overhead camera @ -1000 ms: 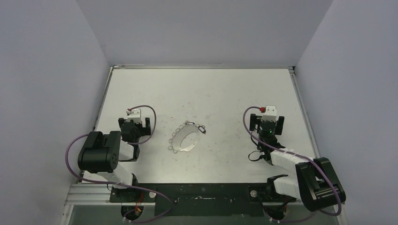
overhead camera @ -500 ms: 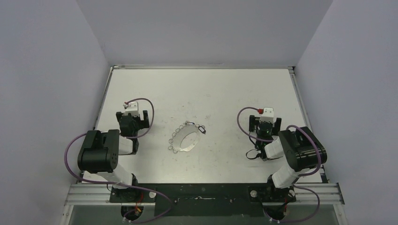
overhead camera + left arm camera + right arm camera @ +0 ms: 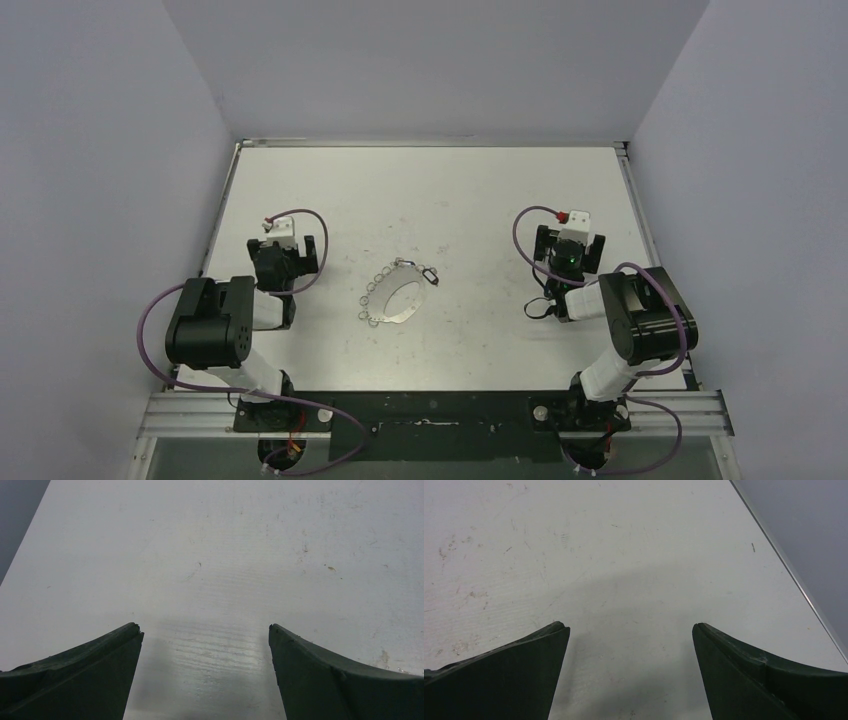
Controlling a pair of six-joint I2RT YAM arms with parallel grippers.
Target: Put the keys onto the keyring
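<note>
1. Worktop: white and scuffed. Grey walls stand along its left, far and right edges, and a metal rail runs along the right edge.
2. Open room: the whole far half is bare. There are wide bare strips between the keyring and each arm.
3. Left gripper: close to the left edge, fingers spread wide apart with only bare worktop between them. It holds nothing.
4. Right gripper: close to the right edge, fingers likewise wide apart and holding nothing. The right edge is in sight just beyond it.
5. Keyring: lies flat midway between the left and right edges, nearer the near edge than the far one. Its long axis runs diagonally, near-left to far-right. Tiny silver rings trail along its left side.
6. Keys: at the keyring's far-right end, just beside it. The black loop points toward the right edge. Whether it touches the wire cannot be told.
7. Both grippers are well apart from the keyring and keys.
</note>
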